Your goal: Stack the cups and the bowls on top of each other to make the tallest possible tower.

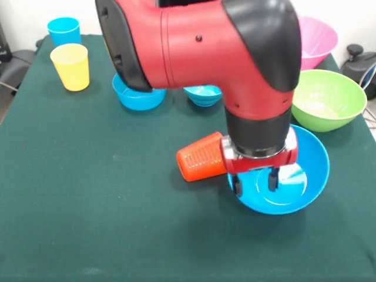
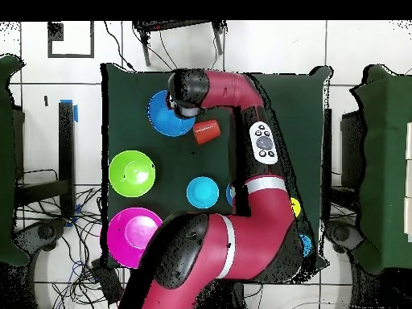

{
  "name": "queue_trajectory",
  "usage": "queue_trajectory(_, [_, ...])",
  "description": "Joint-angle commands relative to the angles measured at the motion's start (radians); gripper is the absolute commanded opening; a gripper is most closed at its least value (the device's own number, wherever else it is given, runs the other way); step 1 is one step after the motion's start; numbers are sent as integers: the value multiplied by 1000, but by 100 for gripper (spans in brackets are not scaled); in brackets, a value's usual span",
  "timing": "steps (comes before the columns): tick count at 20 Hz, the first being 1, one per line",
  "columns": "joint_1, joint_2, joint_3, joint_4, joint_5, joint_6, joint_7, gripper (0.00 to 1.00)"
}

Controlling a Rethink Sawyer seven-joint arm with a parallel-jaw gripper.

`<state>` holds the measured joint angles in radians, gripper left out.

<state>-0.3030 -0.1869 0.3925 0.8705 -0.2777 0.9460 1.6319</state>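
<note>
From the front, the red and black arm (image 1: 235, 53) is reaching down over the dark green tabletop (image 1: 88, 194), and its gripper (image 1: 255, 181) is hanging over the medium blue bowl (image 1: 305, 176), with one dark finger over its inside and the other at the rim's edge. The fingers are standing apart with only bare bowl showing between them, so the gripper is released and gripping nothing. The bowl is holding nothing. The orange-red ribbed cup (image 1: 201, 156) is lying on its side just beside that bowl's rim, its mouth turned toward the arm's wrist and hidden behind it (whether cup and bowl are touching cannot be told). The green bowl (image 1: 326, 98) is sitting upright near the blue one, with a pale patch at its bottom. The pink bowl (image 1: 317, 38) is peeking out behind the arm, its inside mostly hidden. Two smaller blue bowls (image 1: 138, 94) (image 1: 204, 94) are sitting partly hidden behind the arm. The yellow cup (image 1: 71, 66) and the sky blue cup (image 1: 64, 30) are standing upright near each other at a far corner, well apart from the bowls.

From overhead, the arm is covering much of the tabletop. The medium blue bowl (image 2: 170, 117) is lying partly under the wrist, with the orange-red cup (image 2: 206, 132) just beside it. The green bowl (image 2: 132, 173) and pink bowl (image 2: 133, 233) are both sitting open and empty, and one smaller blue bowl (image 2: 202, 191) is sitting between them and the arm.
</note>
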Motion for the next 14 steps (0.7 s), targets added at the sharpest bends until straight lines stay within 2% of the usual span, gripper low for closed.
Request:
queue_trajectory(1, [-12, 100, 13, -32, 1, -63, 47, 100])
queue_trajectory(8, [-56, 88, 28, 35, 7, -123, 0, 100])
queue_trajectory(14, [-71, 38, 9, 152, -5, -197, 23, 100])
